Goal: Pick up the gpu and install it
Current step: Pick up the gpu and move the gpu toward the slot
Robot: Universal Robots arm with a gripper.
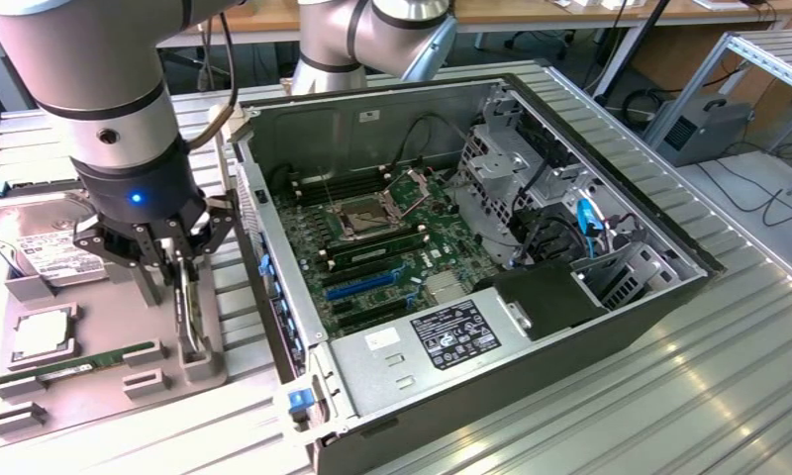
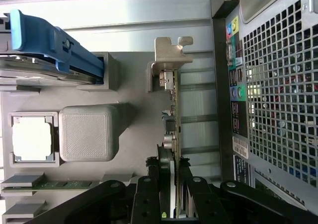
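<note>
- Exterior view: the gripper [image 1: 171, 285] stands at nine o'clock of the open computer case [image 1: 369, 104], low over the grey fixture tray [image 1: 106, 396].
- Wrist view: its fingers [image 2: 151, 184] press on both faces of the gpu [image 2: 173, 117], pinching the card edge-on (a thin board offers little other firm hold).
- The gpu stands on its long edge in the tray's slot, with the metal bracket [image 2: 171, 52] at the end away from the grip. It is not yet clear of the slot.
- Upright storage probably keeps both faces reachable and suits the motherboard [image 1: 383, 247] slots.
- Hard drive [image 1: 47, 237] and memory stick [image 1: 79, 364] lie at ten and eight o'clock of the gripper.
</note>
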